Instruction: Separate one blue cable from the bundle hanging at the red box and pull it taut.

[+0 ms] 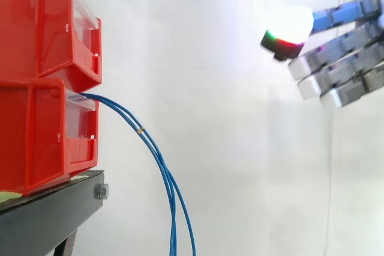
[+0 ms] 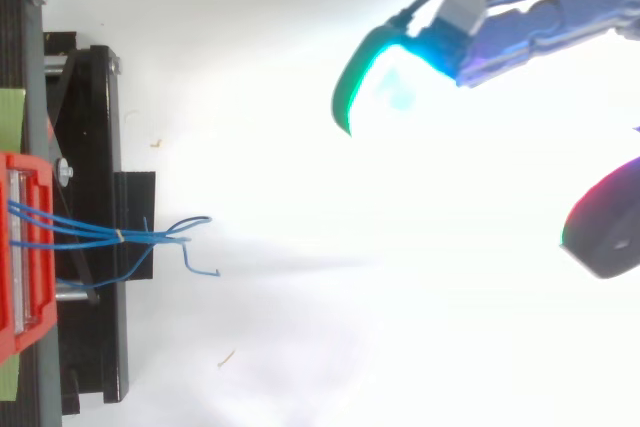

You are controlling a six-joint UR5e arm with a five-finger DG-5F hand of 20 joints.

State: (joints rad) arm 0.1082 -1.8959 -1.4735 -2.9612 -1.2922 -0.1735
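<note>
A bundle of thin blue cables (image 1: 162, 166) comes out of the lower red bin (image 1: 30, 142) and droops in an arc to the bottom edge. A small yellow band (image 1: 140, 129) ties them near the bin. From above, the cables (image 2: 100, 237) fan out past the stand and end in bent tips. My hand (image 1: 342, 64) hovers at the upper right, far from the cables, open with its fingers stretched out and nothing in them. One glowing pad (image 1: 292, 27) points left. In the top view the hand (image 2: 540, 12) reaches in from the right.
An upper red bin (image 1: 36, 46) is stacked on the lower one, both on a black stand (image 1: 48, 208) at the left. A white curtain hangs behind. A wide gap lies between the cables and the hand.
</note>
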